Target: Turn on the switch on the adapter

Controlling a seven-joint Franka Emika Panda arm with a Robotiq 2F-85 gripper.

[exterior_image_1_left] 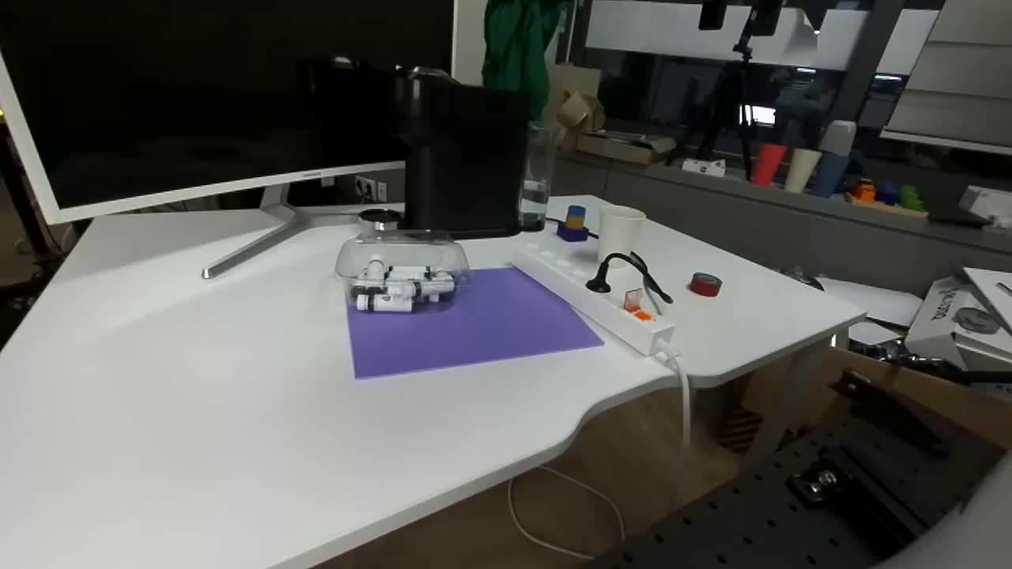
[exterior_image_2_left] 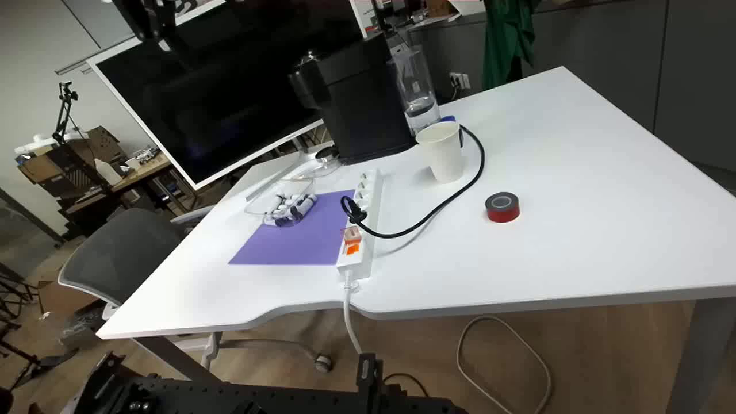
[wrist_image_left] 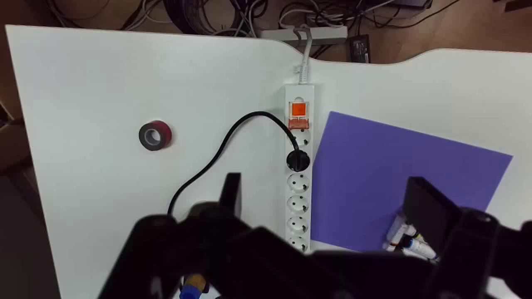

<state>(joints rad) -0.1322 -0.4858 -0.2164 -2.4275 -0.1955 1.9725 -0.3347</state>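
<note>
White plastic forms the long adapter (wrist_image_left: 298,194), which lies on the tabletop (wrist_image_left: 95,91) with its sockets (wrist_image_left: 298,204) facing up and one end near the curved edge. From that end a white cord (exterior_image_2_left: 347,307) runs over the edge and down. The switch (wrist_image_left: 299,109), bright orange, is set into the same end; its reddish see-through cover (wrist_image_left: 298,124) stands tipped up on the side toward the sockets, so the button is exposed. Whether the switch is pressed in, I cannot tell. A black plug (wrist_image_left: 298,160) sits in the second socket from the switch, and its cable (exterior_image_2_left: 391,236) curves away past an upright cup (exterior_image_2_left: 441,155). In the wrist view the fingers (wrist_image_left: 230,193) are spread wide, released, one seen to each side of the adapter and both well apart from the switch. A purple sheet (wrist_image_left: 374,166) lies along one long side of the adapter; whether its edge slips underneath, I cannot tell. At a corner of the sheet a clear box (exterior_image_1_left: 431,251) holds a jumble of white tubes (exterior_image_1_left: 385,303). Across the adapter from the sheet rests a red and black tape roll (wrist_image_left: 155,135). In both exterior views a black machine (exterior_image_2_left: 368,103) stands beyond the cup, near a large monitor (exterior_image_1_left: 221,95) with a dark screen.
</note>
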